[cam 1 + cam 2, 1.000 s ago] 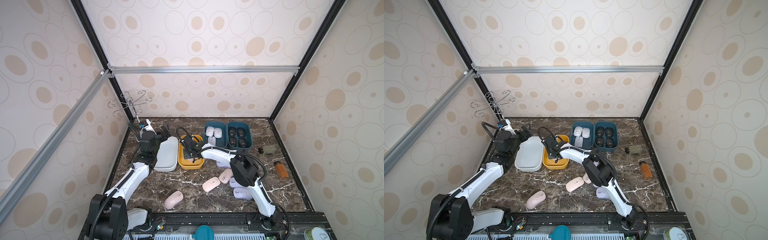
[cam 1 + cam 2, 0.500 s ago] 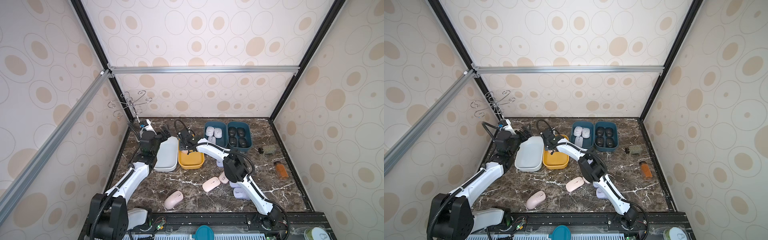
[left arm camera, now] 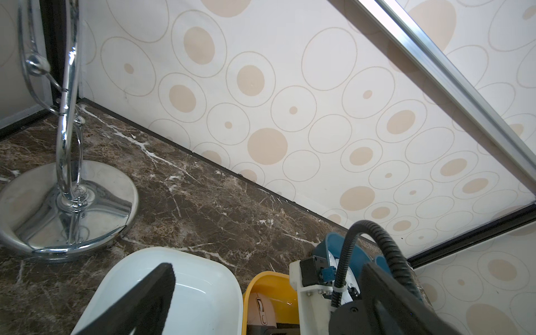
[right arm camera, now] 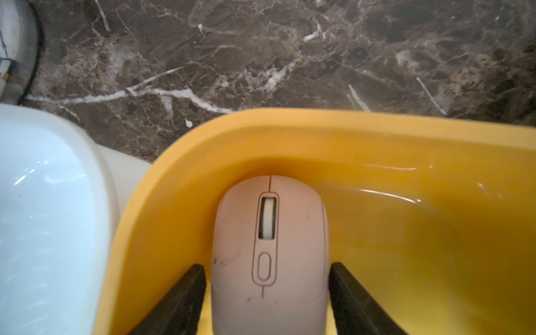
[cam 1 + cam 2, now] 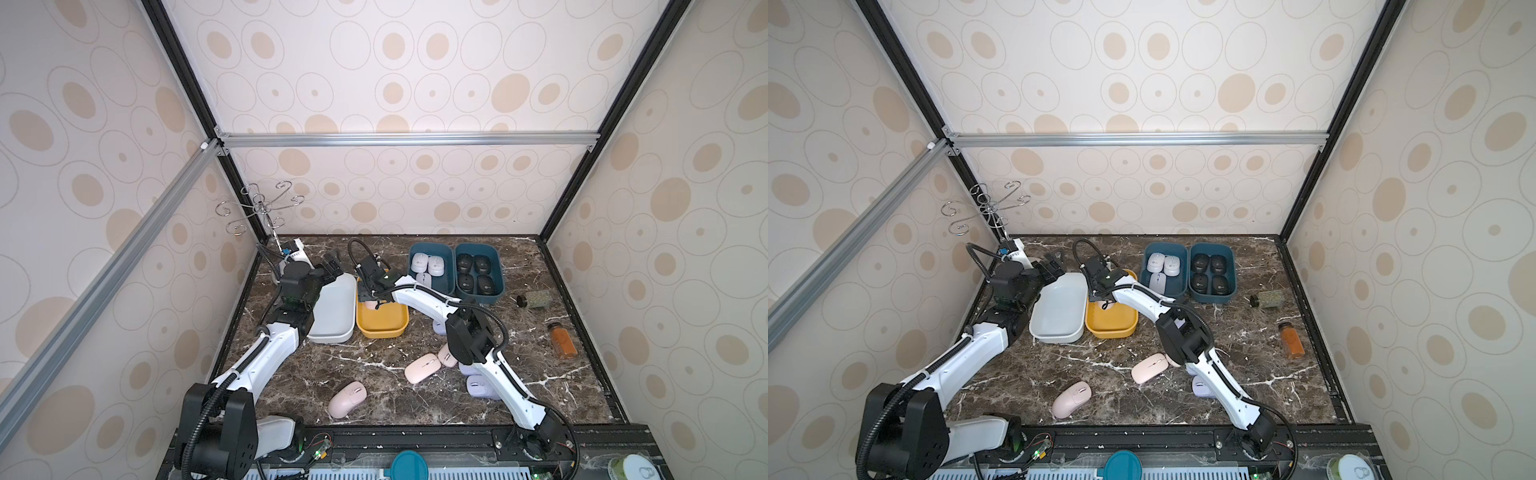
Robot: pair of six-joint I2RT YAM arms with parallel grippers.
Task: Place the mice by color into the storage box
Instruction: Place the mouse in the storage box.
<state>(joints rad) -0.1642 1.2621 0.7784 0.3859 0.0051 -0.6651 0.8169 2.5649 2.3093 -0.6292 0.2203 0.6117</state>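
Straddling the pink mouse [image 4: 269,249] in the yellow box [image 4: 377,127], we are holding the right gripper [image 4: 266,268] partly open, the mouse's length pointing straight ahead.

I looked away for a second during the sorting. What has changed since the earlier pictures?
The right gripper moved toward the far end of the yellow bin and has eased open around the pink mouse lying inside. The left gripper, the loose mice and the blue bins stayed put.
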